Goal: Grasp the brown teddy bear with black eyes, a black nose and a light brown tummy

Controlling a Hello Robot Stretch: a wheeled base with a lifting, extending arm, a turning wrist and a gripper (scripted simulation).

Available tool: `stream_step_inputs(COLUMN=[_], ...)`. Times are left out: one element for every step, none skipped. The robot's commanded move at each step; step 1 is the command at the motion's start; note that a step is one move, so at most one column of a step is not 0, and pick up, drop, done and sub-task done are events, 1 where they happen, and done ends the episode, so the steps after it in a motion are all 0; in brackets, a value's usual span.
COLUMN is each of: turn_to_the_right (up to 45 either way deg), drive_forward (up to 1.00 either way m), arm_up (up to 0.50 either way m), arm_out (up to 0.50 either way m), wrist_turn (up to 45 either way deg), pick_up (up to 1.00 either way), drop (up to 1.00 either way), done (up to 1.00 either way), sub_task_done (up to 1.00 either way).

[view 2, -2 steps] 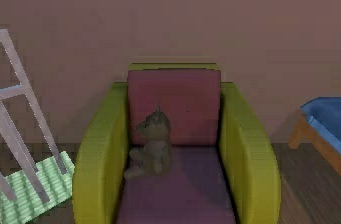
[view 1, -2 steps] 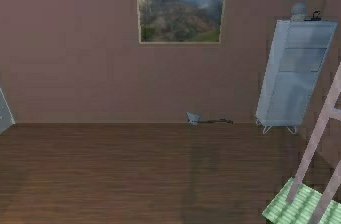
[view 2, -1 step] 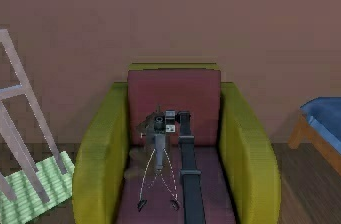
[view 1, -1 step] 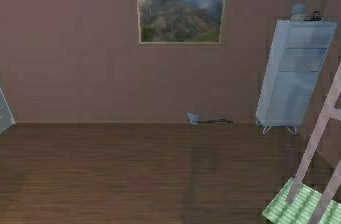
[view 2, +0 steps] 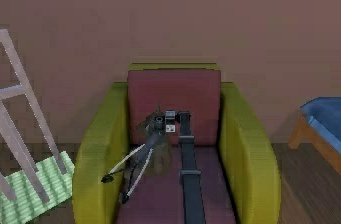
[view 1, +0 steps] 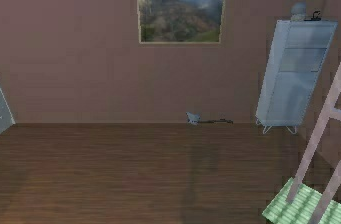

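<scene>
Red-and-yellow armchair, gripper at brown blob on its seat; cannot tell finger state or hold

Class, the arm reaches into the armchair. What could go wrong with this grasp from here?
1. The gripper lies close to the armchair's armrest; its fingers might snag.
2. The brown shape rests on the seat, so whether it is held cannot be told; lifting might leave it behind.

We are seeing a small brown shape lying on the dark red seat of the yellow-green armchair, about mid-seat and close to the backrest. It is showing as a rounded, dull brown lump, and we are failing to make out eyes, nose or tummy.
</scene>
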Motion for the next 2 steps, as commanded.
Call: stream_step_inputs(turn_to_the_right=[0.0, 0.0], drive_forward=[0.00, 0.00], arm_up=[0.00, 0.00], arm_out=[0.00, 0.00], wrist_turn=[45.0, 45.0], pick_up=[0.00, 0.00], drop=[0.00, 0.00], done=[0.00, 0.00], sub_task_done=[0.00, 0.00])
